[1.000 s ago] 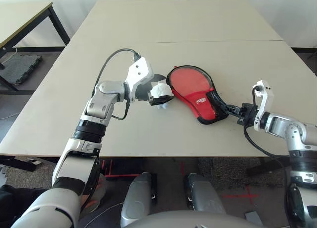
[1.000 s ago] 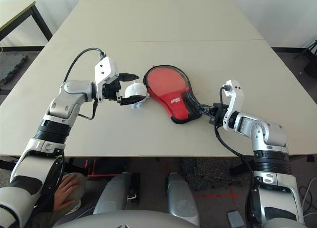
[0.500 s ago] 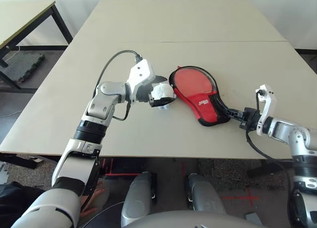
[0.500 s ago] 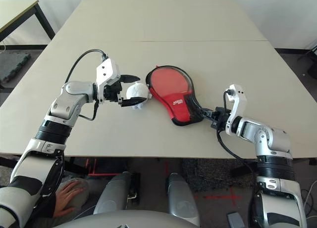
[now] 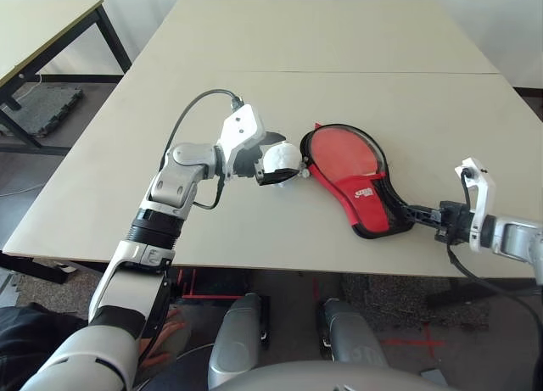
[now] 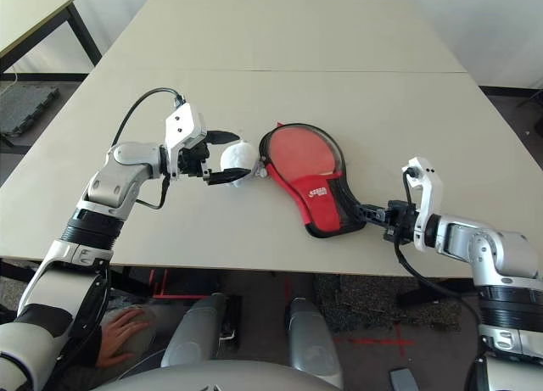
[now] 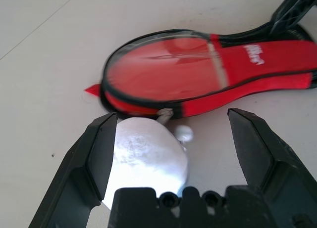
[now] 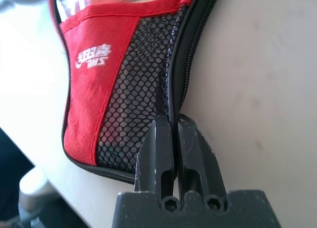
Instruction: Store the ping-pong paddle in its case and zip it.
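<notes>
The red case [image 5: 366,190], with black trim and a white logo, lies flat on the table right of centre. A round red face [image 5: 344,153] inside its black rim looks like the ping-pong paddle; no handle shows. My left gripper [image 6: 239,156] is open, its fingers [image 7: 99,154] on either side of the fluffy white pompom [image 5: 282,158] at the case's round end. The pompom rests against one finger, clear of the other. My right gripper [image 5: 417,211] is shut on the black zip edge at the narrow end of the case [image 8: 89,89], beside the mesh pocket [image 8: 143,89].
The right gripper and the case's narrow end sit close to the table's front edge [image 5: 254,264]. A seam [image 5: 212,72] crosses the tabletop behind the case. Another table [image 5: 42,35] and a black floor mat [image 5: 42,103] stand far left. A person's hand [image 6: 119,340] shows below the table.
My right gripper has pulled the case's narrow end to the right and nearer the front edge. The case slid with it, but the pompom and the left gripper barely moved. The view shifted a little.
</notes>
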You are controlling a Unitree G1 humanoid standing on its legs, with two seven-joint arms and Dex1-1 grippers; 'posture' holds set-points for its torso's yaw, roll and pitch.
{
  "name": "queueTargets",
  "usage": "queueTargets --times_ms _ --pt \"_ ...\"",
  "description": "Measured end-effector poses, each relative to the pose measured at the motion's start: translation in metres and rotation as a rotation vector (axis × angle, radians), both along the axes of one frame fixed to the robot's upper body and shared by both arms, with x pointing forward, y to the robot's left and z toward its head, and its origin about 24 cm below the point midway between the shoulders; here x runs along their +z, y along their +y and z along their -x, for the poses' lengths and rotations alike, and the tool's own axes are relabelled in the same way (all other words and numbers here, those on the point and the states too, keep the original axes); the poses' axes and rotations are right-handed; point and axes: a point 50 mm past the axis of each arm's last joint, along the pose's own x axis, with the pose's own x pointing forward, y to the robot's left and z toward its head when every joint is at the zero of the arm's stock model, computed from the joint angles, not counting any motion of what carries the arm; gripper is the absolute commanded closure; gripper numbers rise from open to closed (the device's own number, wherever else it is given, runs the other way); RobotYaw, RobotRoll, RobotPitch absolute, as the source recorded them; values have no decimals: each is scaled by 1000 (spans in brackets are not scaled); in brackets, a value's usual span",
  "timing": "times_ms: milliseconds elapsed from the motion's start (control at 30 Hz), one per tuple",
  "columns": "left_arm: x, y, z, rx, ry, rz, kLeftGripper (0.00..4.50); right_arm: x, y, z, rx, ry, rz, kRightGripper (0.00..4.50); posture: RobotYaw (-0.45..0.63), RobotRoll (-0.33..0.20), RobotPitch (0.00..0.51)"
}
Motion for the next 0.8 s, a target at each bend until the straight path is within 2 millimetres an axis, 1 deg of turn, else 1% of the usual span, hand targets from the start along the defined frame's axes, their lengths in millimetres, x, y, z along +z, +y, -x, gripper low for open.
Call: queueTargets --times_ms 233,300,500,800 --pt "0 -2 0 -7 -6 6 0 4 -17 25 64 76 42 4455 33 0 121" --pt "-1 -3 0 -8 -5 10 0 4 -20 29 75 89 46 4455 34 0 125" --pt "-2 -4 0 -10 -6 16 0 7 -20 35 106 107 60 4455 43 0 123" --pt "-1 -3 0 -10 -11 13 0 4 -18 46 125 135 52 4455 42 0 110"
